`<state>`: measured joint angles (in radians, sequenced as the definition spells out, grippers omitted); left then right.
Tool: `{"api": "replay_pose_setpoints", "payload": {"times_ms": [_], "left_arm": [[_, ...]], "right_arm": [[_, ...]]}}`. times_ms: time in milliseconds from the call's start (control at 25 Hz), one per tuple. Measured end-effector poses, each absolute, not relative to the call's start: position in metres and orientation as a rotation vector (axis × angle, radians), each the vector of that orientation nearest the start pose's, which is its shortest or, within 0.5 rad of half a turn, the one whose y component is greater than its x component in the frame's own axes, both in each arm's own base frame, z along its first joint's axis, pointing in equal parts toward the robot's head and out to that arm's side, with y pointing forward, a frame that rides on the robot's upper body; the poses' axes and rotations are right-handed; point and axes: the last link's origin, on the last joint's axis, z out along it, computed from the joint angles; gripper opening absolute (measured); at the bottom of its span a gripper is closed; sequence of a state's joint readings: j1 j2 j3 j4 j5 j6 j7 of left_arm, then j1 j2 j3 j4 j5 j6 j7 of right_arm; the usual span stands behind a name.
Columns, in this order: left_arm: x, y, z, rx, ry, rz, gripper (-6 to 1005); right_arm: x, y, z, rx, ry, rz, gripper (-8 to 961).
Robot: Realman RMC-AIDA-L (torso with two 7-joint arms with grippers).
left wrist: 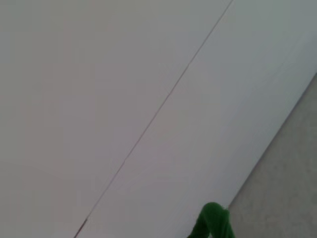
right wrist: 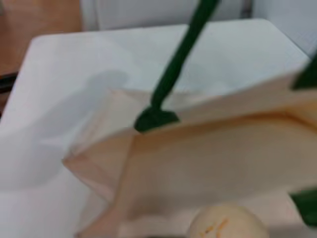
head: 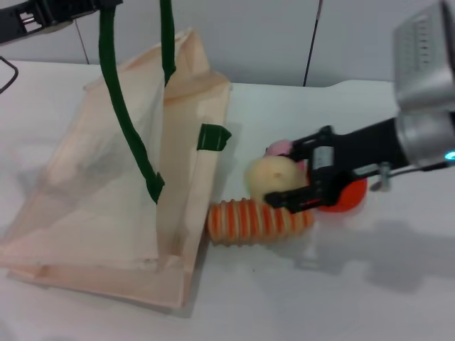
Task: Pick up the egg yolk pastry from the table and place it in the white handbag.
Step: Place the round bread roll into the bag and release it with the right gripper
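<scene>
The egg yolk pastry, a pale tan ball, sits between the black fingers of my right gripper, which is part open around it well above the table, right of the bag. It also shows at the lower edge of the right wrist view. The white handbag, a cream cloth tote, lies to the left with its mouth held open; it also shows in the right wrist view. Its dark green handles rise to my left gripper at the top left, which holds them up. A bit of green handle shows in the left wrist view.
A long orange-striped bread roll lies just below the held pastry, touching the bag's corner. An orange fruit sits behind my right gripper and a pink ball is beside it. The white table extends to the front right.
</scene>
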<state>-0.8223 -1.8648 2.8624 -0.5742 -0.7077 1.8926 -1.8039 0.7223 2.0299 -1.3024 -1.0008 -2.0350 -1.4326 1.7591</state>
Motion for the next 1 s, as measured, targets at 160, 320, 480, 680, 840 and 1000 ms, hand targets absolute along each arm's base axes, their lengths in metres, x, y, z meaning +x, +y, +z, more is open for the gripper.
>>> {"api": "replay_pose_setpoints", "payload": {"times_ms": [160, 320, 480, 680, 840, 1000], "left_arm": [[-0.232, 0.382, 0.135, -2.389, -1.041, -1.281, 267], [-0.226, 0.385, 0.135, -2.403, -1.029, -1.288, 270], [-0.224, 0.385, 0.135, -2.413, -1.024, -1.294, 273], [-0.219, 0.386, 0.135, -2.427, -1.016, -1.302, 277], [-0.216, 0.386, 0.134, -2.441, -1.009, -1.311, 280], [-0.214, 0.387, 0.134, -2.447, -1.005, -1.315, 283]], "right_arm": [[0.121, 0.38, -0.046, -3.077, 0.07, 0.145, 656], [0.11, 0.383, -0.064, -3.078, 0.029, 0.145, 653], [0.1, 0.388, -0.083, -3.068, -0.001, 0.1, 653], [0.083, 0.39, -0.098, -3.054, -0.071, 0.093, 651], [0.068, 0.392, -0.109, -3.018, -0.134, 0.101, 650], [0.06, 0.393, -0.121, -2.972, -0.2, 0.085, 649]]}}
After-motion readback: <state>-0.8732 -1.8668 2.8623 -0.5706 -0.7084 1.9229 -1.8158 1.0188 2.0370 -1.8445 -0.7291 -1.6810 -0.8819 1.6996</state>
